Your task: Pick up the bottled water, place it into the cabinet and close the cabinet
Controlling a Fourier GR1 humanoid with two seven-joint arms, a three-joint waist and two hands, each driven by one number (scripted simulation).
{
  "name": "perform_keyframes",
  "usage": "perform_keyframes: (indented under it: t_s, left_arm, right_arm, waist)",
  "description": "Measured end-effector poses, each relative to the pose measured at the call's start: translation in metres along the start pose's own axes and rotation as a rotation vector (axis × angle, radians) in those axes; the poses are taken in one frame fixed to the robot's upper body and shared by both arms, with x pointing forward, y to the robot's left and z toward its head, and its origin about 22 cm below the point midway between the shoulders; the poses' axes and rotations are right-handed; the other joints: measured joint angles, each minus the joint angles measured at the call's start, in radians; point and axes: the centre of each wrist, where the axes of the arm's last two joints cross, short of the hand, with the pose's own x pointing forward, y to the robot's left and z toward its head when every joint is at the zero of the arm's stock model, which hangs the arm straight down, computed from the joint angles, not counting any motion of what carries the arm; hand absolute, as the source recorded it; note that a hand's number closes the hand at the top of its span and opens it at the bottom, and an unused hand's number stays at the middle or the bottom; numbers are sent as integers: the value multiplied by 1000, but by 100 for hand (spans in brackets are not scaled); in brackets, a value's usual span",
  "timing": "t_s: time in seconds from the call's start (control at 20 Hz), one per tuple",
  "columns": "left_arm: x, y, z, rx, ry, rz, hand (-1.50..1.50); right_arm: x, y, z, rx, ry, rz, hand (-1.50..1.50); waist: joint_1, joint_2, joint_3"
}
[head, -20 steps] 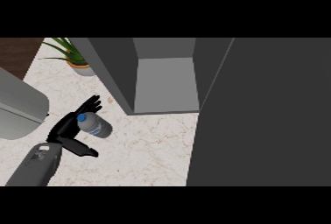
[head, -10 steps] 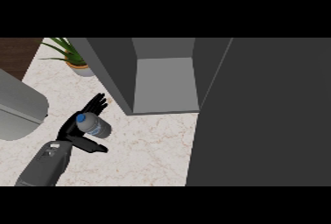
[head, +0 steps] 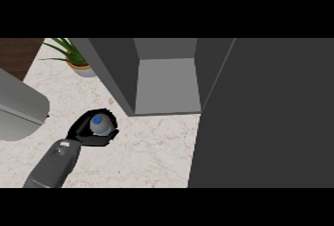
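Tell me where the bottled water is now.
In the head view, the bottled water stands on the counter at lower left, enclosed by the left hand, just before the open cabinet.

- No readable text, label, brand, number or sign anywhere in the head view.
- Bottled water (head: 100, 125), just in front of the open cabinet (head: 166, 75): blue cap and pale body show, no legible label.
- Cabinet walls and door: plain grey, unmarked.
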Motion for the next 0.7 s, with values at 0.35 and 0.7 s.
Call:
perform_keyframes:
  t_s: [0.35,0.7]
  left_arm:
    - [-6,-26,-12,29,-134,-138,150]
    - [-22,-64,-14,349,-243,-142,150]
  right_arm:
    - [1,-3,-2,-16,5,14,-150]
    - [0,-2,1,-25,27,7,-150]
  waist:
    - [17,-4,2]
    - [36,-13,4]
